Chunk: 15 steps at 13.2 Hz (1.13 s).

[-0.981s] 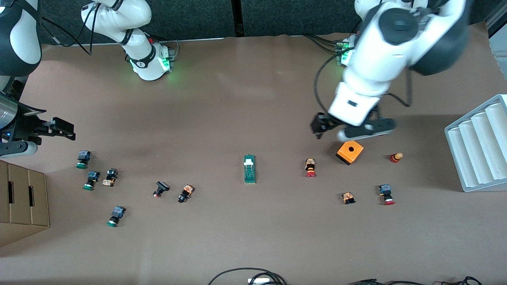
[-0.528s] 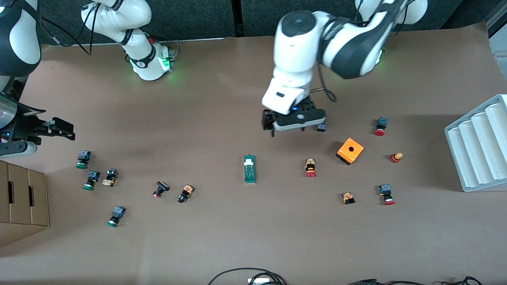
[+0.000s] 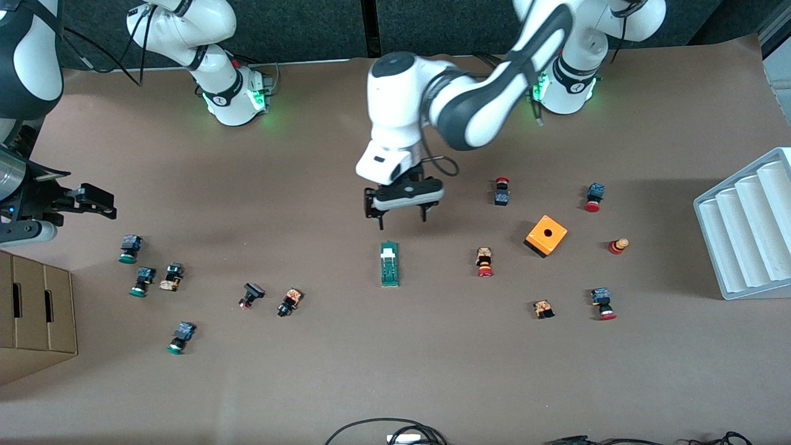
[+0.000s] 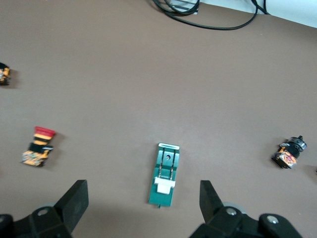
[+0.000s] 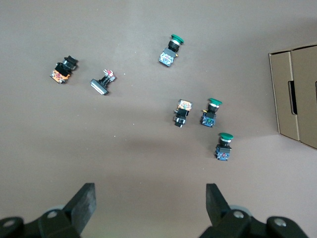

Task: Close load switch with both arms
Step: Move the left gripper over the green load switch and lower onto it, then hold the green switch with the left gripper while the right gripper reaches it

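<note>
The load switch point(image 3: 389, 264) is a narrow dark-green block that lies flat in the middle of the table. Its white lever tab point(image 3: 388, 251) is at the end toward the robots' bases. My left gripper point(image 3: 401, 216) is open and empty in the air, over the bare table just past the switch's lever end. In the left wrist view the switch point(image 4: 166, 171) lies between and ahead of the spread fingers point(image 4: 75, 200) of the left gripper point(image 4: 142, 203). My right gripper point(image 3: 102, 204) waits open and empty at the right arm's end of the table; it also shows in the right wrist view point(image 5: 151, 203).
An orange cube box point(image 3: 546, 235) and several red-capped push buttons point(image 3: 484, 261) lie toward the left arm's end. Several green-capped push buttons point(image 3: 130, 248) lie toward the right arm's end, beside a cardboard box point(image 3: 34, 315). A white ribbed rack point(image 3: 748, 222) stands at the left arm's end.
My left arm has swung from over the orange box toward the table's middle and now hangs by the load switch. The right arm has not moved.
</note>
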{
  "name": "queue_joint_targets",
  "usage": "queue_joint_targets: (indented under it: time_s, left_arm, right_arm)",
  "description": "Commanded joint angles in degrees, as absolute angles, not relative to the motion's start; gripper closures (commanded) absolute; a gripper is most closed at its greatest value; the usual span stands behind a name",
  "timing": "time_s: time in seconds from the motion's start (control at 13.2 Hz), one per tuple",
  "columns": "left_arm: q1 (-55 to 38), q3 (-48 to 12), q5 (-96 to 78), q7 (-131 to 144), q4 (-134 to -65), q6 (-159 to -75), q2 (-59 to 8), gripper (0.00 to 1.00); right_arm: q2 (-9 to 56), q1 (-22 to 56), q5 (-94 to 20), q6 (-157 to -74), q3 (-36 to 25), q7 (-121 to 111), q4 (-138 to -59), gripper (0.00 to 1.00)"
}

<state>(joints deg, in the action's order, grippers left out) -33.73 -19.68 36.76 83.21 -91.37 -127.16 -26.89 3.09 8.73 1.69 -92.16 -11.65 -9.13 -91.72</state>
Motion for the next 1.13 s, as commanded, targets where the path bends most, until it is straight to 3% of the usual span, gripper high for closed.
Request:
queue_joint_targets:
  time_s: [0.0,1.06]
  left_arm:
    - [-36.0,-19.2,46.1,89.6,-90.4,-130.1,-31.0,0.01]
    - [-42.3,-19.0,97.5,134.0,-91.8,-127.6,-48.9,0.01]
  right_arm:
    - [3.2,8.6,3.1,-91.9,-11.8,-9.3,-91.3,0.00]
    - [5.9,9.1,3.2,-91.3,-11.8,-9.2,-91.4,0.00]
